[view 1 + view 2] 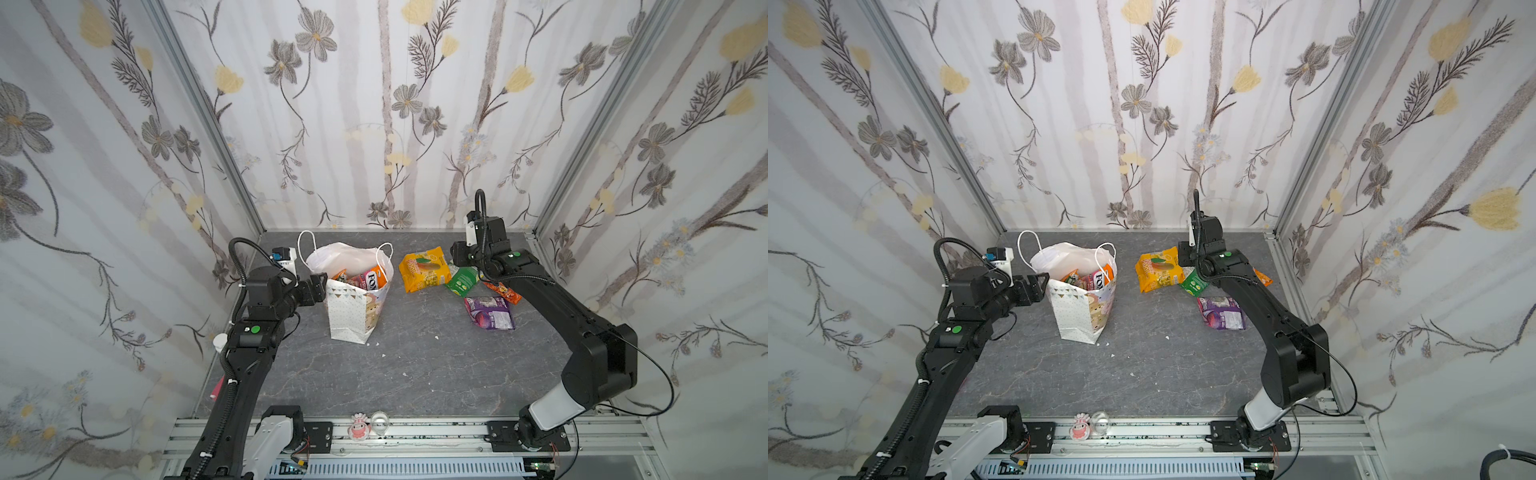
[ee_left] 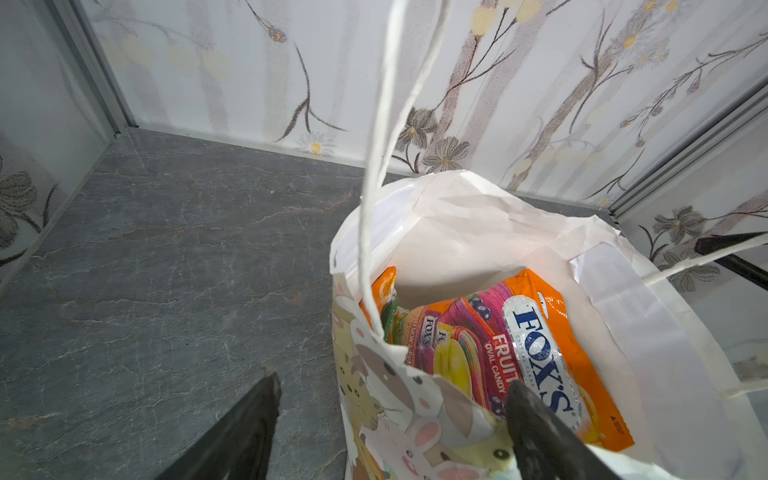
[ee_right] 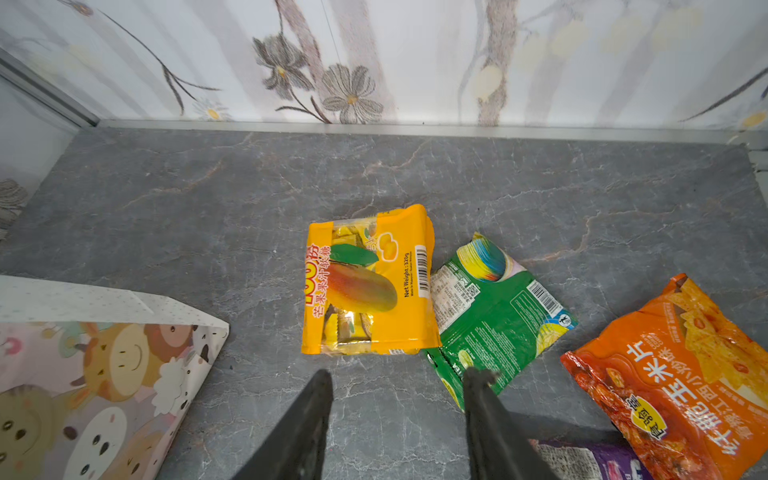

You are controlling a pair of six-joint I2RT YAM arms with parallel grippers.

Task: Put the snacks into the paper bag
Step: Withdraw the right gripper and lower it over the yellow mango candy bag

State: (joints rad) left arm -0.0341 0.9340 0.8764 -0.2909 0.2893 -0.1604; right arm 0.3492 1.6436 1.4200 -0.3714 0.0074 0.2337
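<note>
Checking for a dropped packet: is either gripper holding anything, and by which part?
Nothing is held. The left gripper stands open astride the paper bag's rim; the right gripper hangs open, empty, by the green packet.

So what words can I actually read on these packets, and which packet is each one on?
"FOX'S", "FRUIT", "OVAL CANDY": orange-pink candy bag inside the paper bag.
"Net Weight: 320g": yellow mango packet.
"玉米片": orange chip bag.
Too small or blurred to read: the print on the green packet and the purple packet.
</note>
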